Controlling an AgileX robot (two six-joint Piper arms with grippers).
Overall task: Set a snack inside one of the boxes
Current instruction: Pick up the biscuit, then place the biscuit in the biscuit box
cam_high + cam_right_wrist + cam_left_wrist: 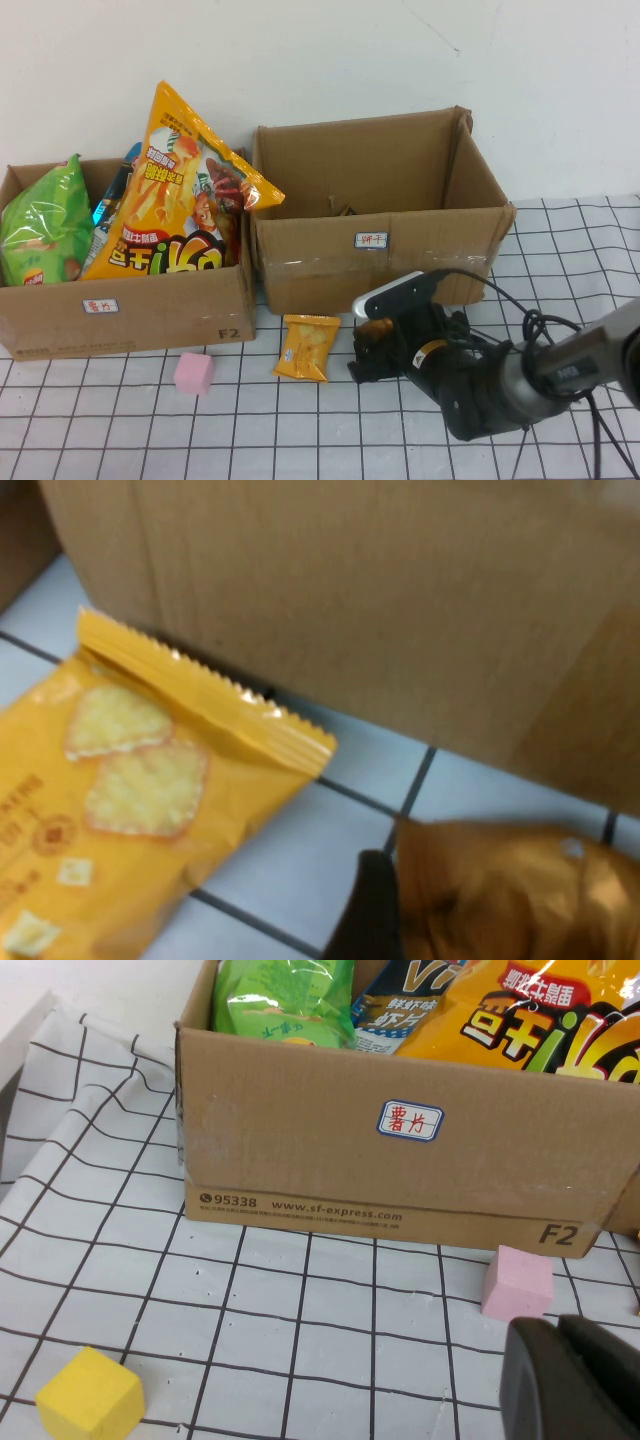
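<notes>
The 2 brown cardboard boxes point(380, 215) stand just beyond the right gripper point(368, 352), whose jaws' state I cannot tell. The small yellow foil cracker packet point(306, 347) lies just beside them (ungrasped). The pink foam cube point(194, 372) obstructs nothing. The left gripper point(575, 1380) hovers apart, state unclear.
</notes>
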